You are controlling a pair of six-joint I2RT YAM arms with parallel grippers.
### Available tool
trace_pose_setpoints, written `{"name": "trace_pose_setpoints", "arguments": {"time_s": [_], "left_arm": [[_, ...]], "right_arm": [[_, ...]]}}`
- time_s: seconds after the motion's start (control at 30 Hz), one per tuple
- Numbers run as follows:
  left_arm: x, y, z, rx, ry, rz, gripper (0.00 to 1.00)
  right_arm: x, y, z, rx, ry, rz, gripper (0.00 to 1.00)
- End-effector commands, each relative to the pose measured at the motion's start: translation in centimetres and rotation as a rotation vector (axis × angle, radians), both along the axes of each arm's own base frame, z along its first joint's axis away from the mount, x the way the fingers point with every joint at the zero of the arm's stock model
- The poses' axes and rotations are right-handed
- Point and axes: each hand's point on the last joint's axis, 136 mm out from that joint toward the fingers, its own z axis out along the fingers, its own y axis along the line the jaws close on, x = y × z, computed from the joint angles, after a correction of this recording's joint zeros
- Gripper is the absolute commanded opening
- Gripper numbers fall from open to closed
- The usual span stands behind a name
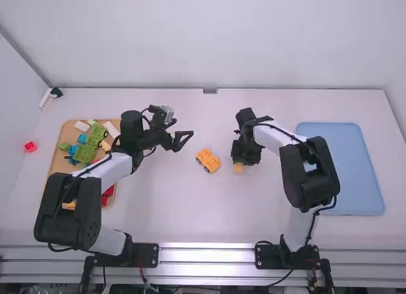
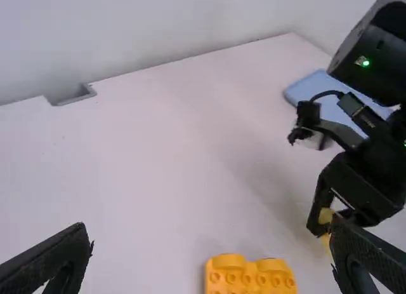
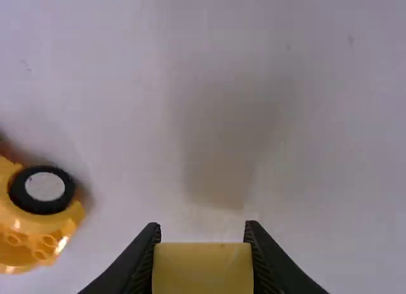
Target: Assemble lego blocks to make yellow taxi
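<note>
In the high view my left gripper (image 1: 184, 140) stands open above the table, up and left of the yellow wheeled base (image 1: 208, 160). My right gripper (image 1: 238, 159) is shut on a yellow block (image 1: 238, 167), to the right of that base. The left wrist view has my left gripper (image 2: 212, 262) with its fingers wide apart, and the studded yellow base (image 2: 248, 276) beyond them. In the right wrist view the yellow block (image 3: 203, 268) fills the space between the fingertips of my right gripper (image 3: 203, 243); the base (image 3: 35, 221) with its black wheel lies off to one side.
A tan tray (image 1: 61, 136) with green, blue, red and other pieces is at the left, partly under the left arm. A red block (image 1: 30, 147) sits beyond it, near the table's left side. A blue tray (image 1: 359, 173) lies at the right.
</note>
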Motion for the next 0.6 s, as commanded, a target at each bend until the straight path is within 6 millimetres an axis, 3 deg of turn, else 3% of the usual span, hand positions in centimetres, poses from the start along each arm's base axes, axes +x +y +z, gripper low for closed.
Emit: {"name": "trace_pose_setpoints", "arguments": {"time_s": [0.0,0.2,0.4,0.57], "left_arm": [[0.5,0.3,0.3,0.029,-0.029,0.019,0.99],[0.5,0.3,0.1,0.033,-0.027,0.018,0.99],[0.5,0.3,0.1,0.033,-0.024,0.018,0.99],[0.4,0.3,0.1,0.033,-0.022,0.018,0.99]], "right_arm": [[-0.2,1.0,0.1,0.02,0.069,-0.239,0.23],[1.0,-0.3,-0.3,-0.039,0.06,-0.533,0.0],[0.6,-1.0,-1.7,-0.075,0.114,-0.734,0.0],[1.5,-0.3,-1.4,0.049,0.171,-0.794,0.0]]}}
